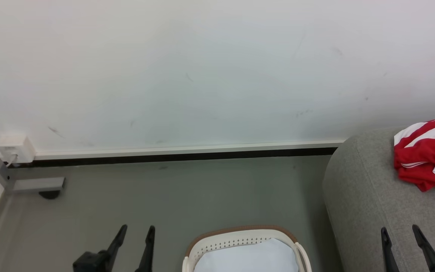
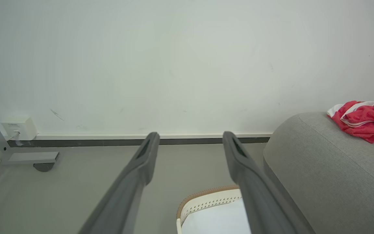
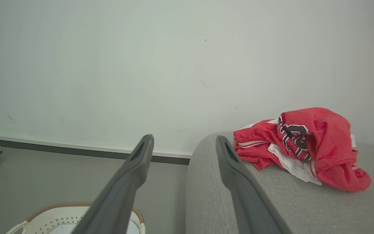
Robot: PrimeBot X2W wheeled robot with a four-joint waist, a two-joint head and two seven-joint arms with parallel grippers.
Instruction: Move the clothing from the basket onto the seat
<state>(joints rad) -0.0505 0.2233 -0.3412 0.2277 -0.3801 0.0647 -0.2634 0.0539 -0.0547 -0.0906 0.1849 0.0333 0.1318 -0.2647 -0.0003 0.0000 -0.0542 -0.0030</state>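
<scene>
A white wall box sat at far left, just above the skirting. The left gripper hovered over the grey floor, jaws spread wide and empty. Beside it stood the basket, a pale bluish-white cloth inside. The right gripper, likewise agape and empty, hung over the seat, where the clothing lay crumpled.

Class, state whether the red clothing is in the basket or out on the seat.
Out: the clothing lies crumpled on the seat, apart from the basket, which shows pale cloth inside.
</scene>
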